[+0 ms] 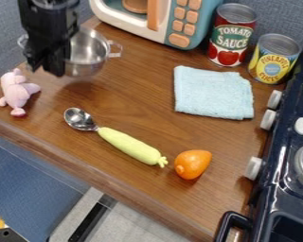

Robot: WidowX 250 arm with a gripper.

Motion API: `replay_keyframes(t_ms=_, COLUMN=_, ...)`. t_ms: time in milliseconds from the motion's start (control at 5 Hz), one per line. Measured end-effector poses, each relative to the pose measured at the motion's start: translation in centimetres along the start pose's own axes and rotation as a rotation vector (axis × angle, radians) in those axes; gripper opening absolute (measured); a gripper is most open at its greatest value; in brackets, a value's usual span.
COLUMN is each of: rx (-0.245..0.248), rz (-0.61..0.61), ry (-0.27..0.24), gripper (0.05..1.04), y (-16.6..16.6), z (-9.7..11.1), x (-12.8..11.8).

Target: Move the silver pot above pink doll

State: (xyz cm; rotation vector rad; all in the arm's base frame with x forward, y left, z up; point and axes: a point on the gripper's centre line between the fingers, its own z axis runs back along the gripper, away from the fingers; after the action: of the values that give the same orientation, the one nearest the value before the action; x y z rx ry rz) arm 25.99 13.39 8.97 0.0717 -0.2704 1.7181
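At the upper left, the black gripper (46,65) hangs down in front of the silver pot (89,53), shut on its near left side. The pot looks raised slightly off the counter, with a soft shadow below it; one handle sticks out to the right and part of the other shows at the left behind the gripper. The pink doll (17,92) lies near the counter's left edge, below and left of the gripper and apart from the pot.
On the wooden counter (132,101) are a spoon with a green handle (130,146), an orange toy (192,164) and a folded blue cloth (213,92). A toy microwave (170,21) and two cans (232,35) stand behind; a dark stove (287,165) borders the right.
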Motion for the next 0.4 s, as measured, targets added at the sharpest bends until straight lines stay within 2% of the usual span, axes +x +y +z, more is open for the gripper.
replay_keyframes(t_ms=200, rx=0.047, rz=0.050, ry=0.026, gripper=0.072, y=0.5, z=-2.3, x=1.7)
replay_keyframes(t_ms=400, rx=0.042, rz=0.070, ry=0.041, gripper=0.072, y=-0.4, z=-3.5, x=2.8)
